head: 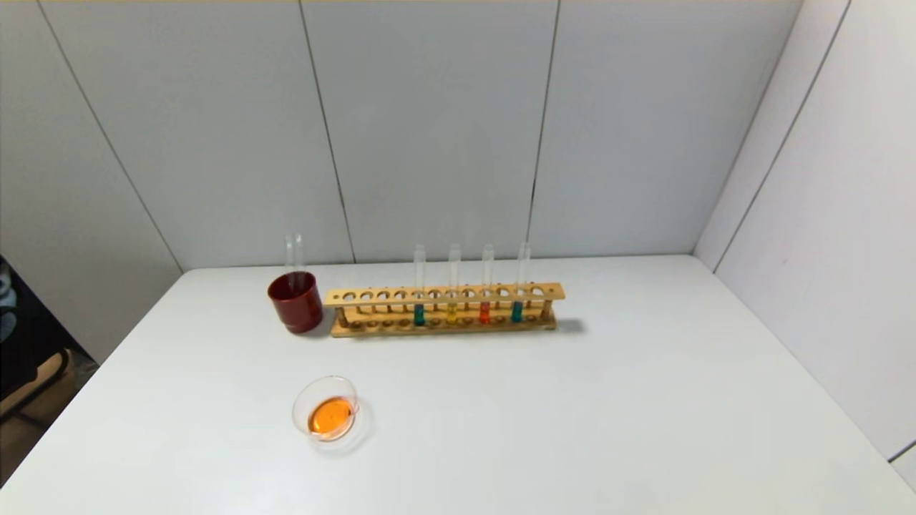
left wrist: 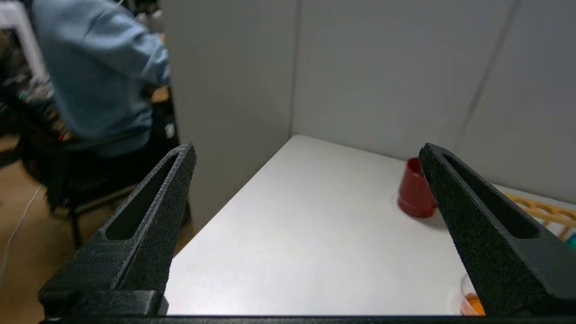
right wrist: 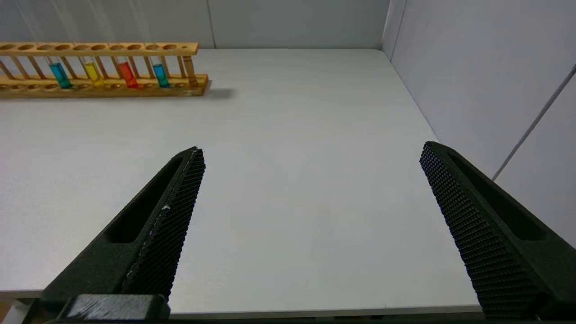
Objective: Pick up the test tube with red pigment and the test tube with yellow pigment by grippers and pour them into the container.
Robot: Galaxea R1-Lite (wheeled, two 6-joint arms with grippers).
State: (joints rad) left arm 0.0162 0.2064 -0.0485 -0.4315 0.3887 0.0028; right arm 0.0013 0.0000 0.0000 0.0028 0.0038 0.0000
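**Wooden rack w/ four tubes; both grippers open and empty**

Wooden rack (head: pixel 444 311) stands across the far middle of the white table (head: pixel 572 415), lengthwise left to right. Four glass tubes stand upright in it. From robot's left: a teal-filled tube (head: pixel 419 313), the test tube with yellow pigment (head: pixel 452 309), the test tube with red pigment (head: pixel 485 310), and a second teal-filled tube (head: pixel 517 310). Each holds only a short column of liquid at the bottom.

Dark red cup (head: pixel 295 302) sits just beside the rack's left end, w/ two clear tubes (head: pixel 294 256) standing in it; whether they hold liquid can't be told.

The container (head: pixel 325 409), a low clear glass dish, rests nearer the robot and left of centre, well apart from rack and cup. It holds a pool of orange liquid.

Left gripper (left wrist: pixel 306 155): fingers spread wide, nothing between them; it hangs over the table's left part, w/ cup and an edge of the dish in its wrist view. Right gripper (right wrist: pixel 310 150): fingers likewise spread wide, holding nothing, above the table's right part, rack far off to its left. Neither arm shows in the head view.

A person in a blue top (left wrist: pixel 96 67) is beyond the table's left edge.
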